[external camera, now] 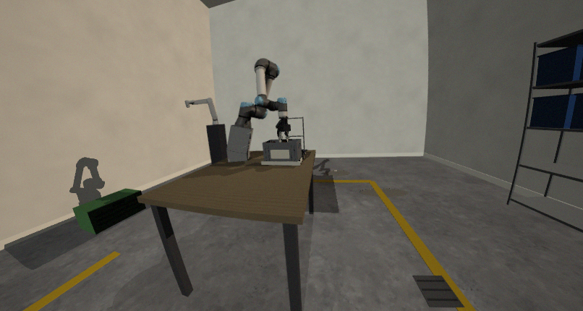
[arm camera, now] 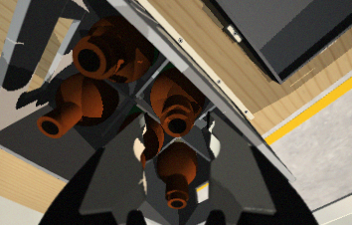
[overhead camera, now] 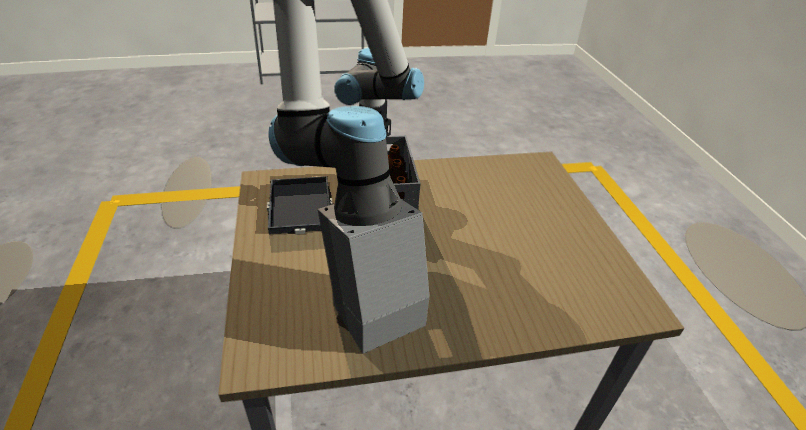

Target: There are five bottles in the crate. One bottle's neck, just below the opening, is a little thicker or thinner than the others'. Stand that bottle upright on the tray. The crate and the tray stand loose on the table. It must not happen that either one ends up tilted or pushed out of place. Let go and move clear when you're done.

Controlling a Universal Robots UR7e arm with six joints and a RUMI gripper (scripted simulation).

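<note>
The crate stands on the table with brown bottles in its compartments. My gripper points down at the crate's opening, its jaws partly open. In the wrist view one bottle has its neck and mouth between the jaws, with a gap on both sides. Another bottle stands nearer the palm side. A bottle is mostly hidden behind the left jaw. Two more bottles are at the upper left. I cannot tell which neck differs. The tray holds nothing visible.
The tray lies beside the crate, with a strip of table between them. The crate walls and inner dividers stand close around the jaws. The arm's pedestal stands on the table in front of the crate and partly hides it.
</note>
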